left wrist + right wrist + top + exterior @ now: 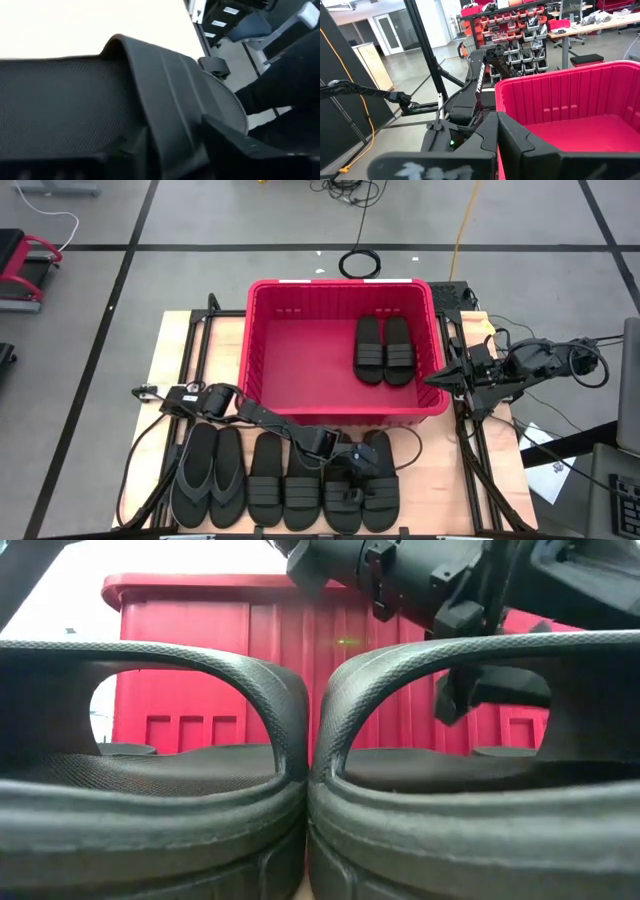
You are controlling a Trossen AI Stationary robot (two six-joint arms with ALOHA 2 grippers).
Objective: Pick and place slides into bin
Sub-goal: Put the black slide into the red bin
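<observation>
Two black slides lie side by side on the floor of the red bin, at its right. Along the table's near edge lie two greyer flip-flops and several strap slides, soles down. My left gripper is down on the second slide from the right, closing on its strap. My right gripper hovers shut and empty just outside the bin's right wall, and the bin's rim shows ahead of it in the right wrist view. My left gripper has the slide's ribbed strap between its two fingers, which lie across the strap. In the low view one finger shows in the opening under the strap, and the gripper body stands above it. The slide lies flat on the table.
The bin takes up the middle and far part of the table, with bare floor on its left half. Black frame rails and cables run along both sides of the table. The left arm reaches from the table's left edge across in front of the bin.
</observation>
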